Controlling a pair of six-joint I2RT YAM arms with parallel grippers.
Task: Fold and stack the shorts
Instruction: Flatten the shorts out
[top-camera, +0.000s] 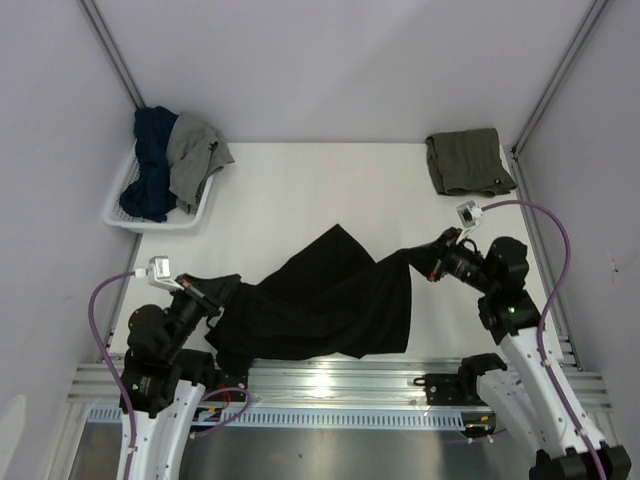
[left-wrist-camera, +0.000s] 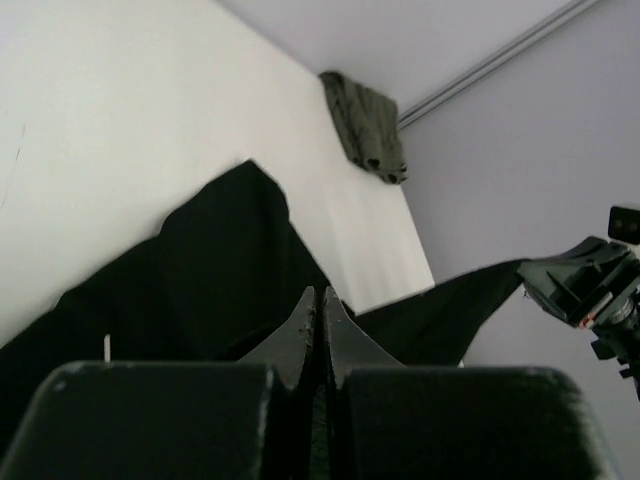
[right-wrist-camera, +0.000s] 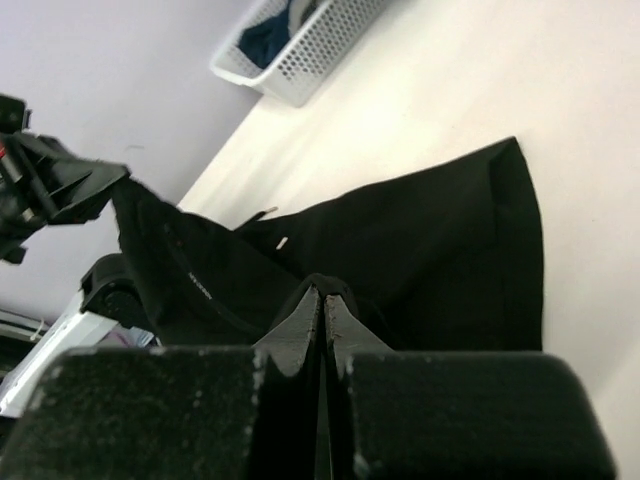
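The black shorts (top-camera: 325, 300) hang stretched between my two grippers above the middle of the table, with one leg draped down onto it. My left gripper (top-camera: 213, 297) is shut on their left edge, and its jaws (left-wrist-camera: 321, 300) show pressed together on black cloth (left-wrist-camera: 200, 270). My right gripper (top-camera: 430, 262) is shut on their right corner, with cloth (right-wrist-camera: 420, 250) bunched over its tips (right-wrist-camera: 322, 297). The olive-green shorts (top-camera: 467, 161) lie folded at the far right corner, also seen in the left wrist view (left-wrist-camera: 366, 126).
A white basket (top-camera: 130, 200) at the far left holds dark blue and grey clothes (top-camera: 175, 160); it also shows in the right wrist view (right-wrist-camera: 300, 45). White walls with metal rails enclose the table. A metal rail (top-camera: 330, 385) runs along the near edge.
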